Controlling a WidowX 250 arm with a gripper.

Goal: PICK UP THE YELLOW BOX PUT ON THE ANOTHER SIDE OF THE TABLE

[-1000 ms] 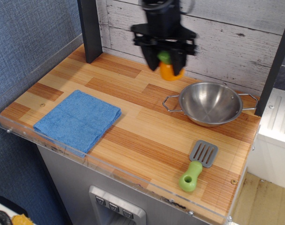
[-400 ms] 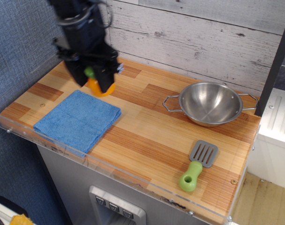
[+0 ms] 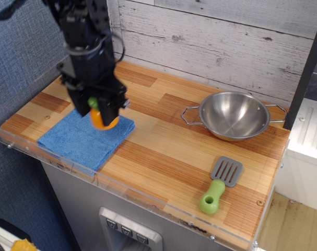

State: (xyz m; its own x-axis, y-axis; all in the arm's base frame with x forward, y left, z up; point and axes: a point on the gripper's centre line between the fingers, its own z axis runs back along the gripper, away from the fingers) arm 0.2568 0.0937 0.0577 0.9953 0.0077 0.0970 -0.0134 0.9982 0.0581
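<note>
One pincer (image 3: 97,110) grips yellow box (image 3: 103,120) above table's (image 3: 163,151) blue cloth (image 3: 80,138).

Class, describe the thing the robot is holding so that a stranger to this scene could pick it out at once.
Start at the blue cloth on the left of the wooden table. Just above it the black hand grips a small rounded toy fruit. It is an orange-yellow thing, with a green cap.
</note>
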